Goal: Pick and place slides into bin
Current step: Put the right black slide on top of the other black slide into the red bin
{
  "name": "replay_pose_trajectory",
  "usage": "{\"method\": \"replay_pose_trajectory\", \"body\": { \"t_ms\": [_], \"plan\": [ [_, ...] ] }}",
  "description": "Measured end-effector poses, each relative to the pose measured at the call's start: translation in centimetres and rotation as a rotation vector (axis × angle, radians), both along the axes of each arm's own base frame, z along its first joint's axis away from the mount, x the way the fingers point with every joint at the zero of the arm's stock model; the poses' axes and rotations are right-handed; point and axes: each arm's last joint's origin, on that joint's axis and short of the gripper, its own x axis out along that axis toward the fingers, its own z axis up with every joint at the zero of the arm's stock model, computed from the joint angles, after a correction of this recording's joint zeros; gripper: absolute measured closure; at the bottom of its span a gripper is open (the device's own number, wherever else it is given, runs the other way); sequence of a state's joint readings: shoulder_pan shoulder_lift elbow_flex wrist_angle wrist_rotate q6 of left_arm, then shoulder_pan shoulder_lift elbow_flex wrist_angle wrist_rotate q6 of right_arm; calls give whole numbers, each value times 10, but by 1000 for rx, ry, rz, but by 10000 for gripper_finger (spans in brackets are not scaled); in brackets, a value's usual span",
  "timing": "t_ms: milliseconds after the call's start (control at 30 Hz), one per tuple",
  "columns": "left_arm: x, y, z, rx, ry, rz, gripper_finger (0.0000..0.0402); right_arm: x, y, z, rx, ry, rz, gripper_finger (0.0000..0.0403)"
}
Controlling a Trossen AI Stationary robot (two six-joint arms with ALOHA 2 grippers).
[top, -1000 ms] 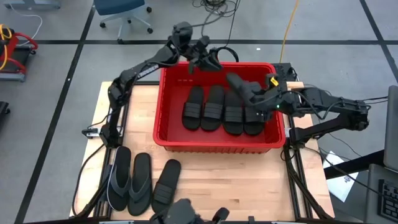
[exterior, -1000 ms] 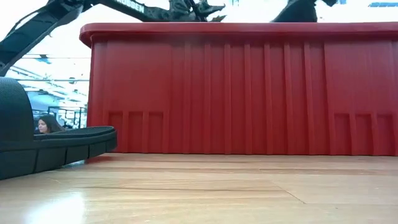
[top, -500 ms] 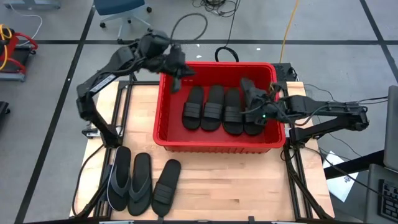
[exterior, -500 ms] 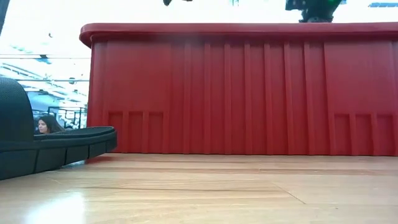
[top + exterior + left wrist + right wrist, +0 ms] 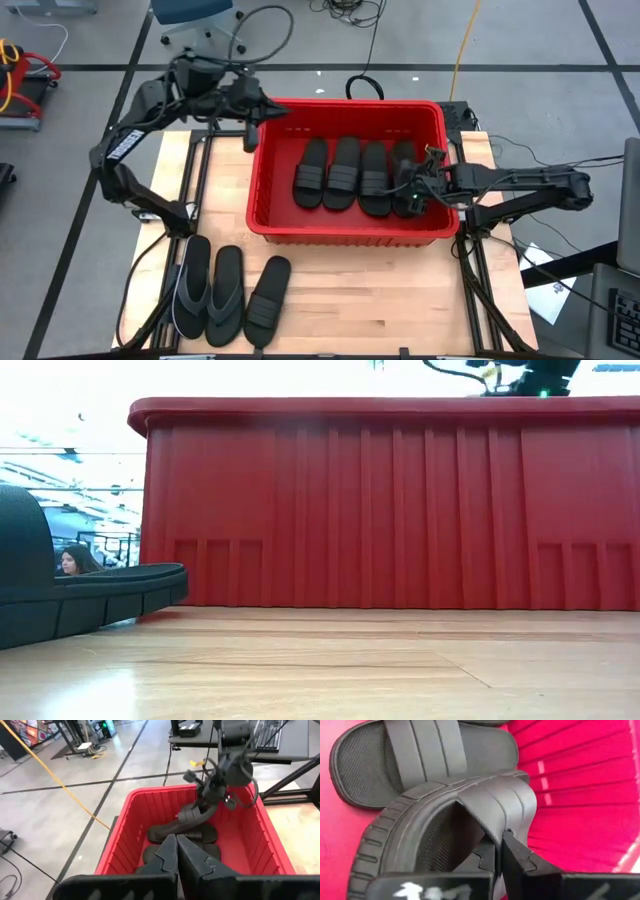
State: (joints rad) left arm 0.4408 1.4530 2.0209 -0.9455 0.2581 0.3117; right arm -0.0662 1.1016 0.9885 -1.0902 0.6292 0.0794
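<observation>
In the red bin: four black slides lie side by side in a row, in the upper middle of the high view.
Bin: the red bin (image 5: 345, 225) sits on the wooden table (image 5: 390, 300), in the middle of the high view. In the low view its ribbed red wall (image 5: 390, 510) fills most of the frame.
Right gripper: the right gripper (image 5: 412, 190) is low inside the bin, at the right end of the row. Its fingers (image 5: 517, 855) are pinched on the ribbed strap of the rightmost slide (image 5: 405, 180). In the right wrist view this slide (image 5: 445, 830) is close up, and another slide (image 5: 420, 755) lies flat just beside it.
Other slides in the bin: the far-left slide (image 5: 311, 172), the second slide (image 5: 343, 172) and the third slide (image 5: 374, 178) lie flat and touch each other.
Left gripper: the left gripper (image 5: 252, 125) is up in the air at the upper left corner of the bin. Its fingers (image 5: 167, 852) are pressed together and hold nothing.
Lower left of the high view: a thong-strap pair (image 5: 208, 288) and one more band slide (image 5: 266, 298) lie on the table, outside the bin.
Left edge of the low view: part of a black slide (image 5: 80, 595) rests on the table.
</observation>
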Motion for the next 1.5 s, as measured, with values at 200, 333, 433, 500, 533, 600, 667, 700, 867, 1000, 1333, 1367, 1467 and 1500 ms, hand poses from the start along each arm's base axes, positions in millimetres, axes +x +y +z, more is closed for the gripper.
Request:
{"method": "replay_pose_trajectory", "body": {
  "t_ms": [200, 333, 433, 500, 533, 600, 667, 700, 867, 1000, 1333, 1367, 1467, 1500],
  "plan": [
    [-7, -4, 0, -26, 19, 3, 400, 3, 2, -19, 138, 38, 6, 387],
    [-8, -4, -3, -74, 41, 18, 392, 4, 5, -23, 238, 36, 27, 353],
    [-8, -4, -3, -78, 47, 19, 385, 4, 5, -23, 276, 24, 23, 330],
    [-8, -4, -4, -84, 47, 19, 382, 5, 6, -23, 325, 12, 28, 315],
    [-8, -5, -4, -89, 46, 19, 381, 5, 6, -23, 344, 3, 28, 309],
    [-8, -5, -4, -104, 43, 22, 382, 6, 6, -23, 362, -16, 7, 298],
    [-8, -5, -4, -119, 41, 11, 386, 6, 7, -22, 371, -30, -6, 290],
    [-8, -6, -4, -127, 42, 1, 389, 5, 7, -21, 382, -38, -3, 286],
    [-8, -7, -4, -129, 45, -25, 399, 4, 5, -9, 396, -92, 24, 272],
    [-8, -7, -4, -126, 45, -26, 388, -1, 1, 6, 381, -153, 18, 267],
    [-13, -9, -6, -103, 89, -41, 397, -8, -25, 60, 613, -314, 124, 283],
    [-13, -9, -7, -101, 92, -43, 399, -10, -32, 62, 664, -286, 126, 284],
    [-13, -9, -7, -105, 96, -42, 396, -15, -55, 63, 778, -202, 124, 282],
    [-13, -9, -7, -115, 95, -38, 392, -16, -62, 63, 800, -188, 127, 280]
  ]
}}
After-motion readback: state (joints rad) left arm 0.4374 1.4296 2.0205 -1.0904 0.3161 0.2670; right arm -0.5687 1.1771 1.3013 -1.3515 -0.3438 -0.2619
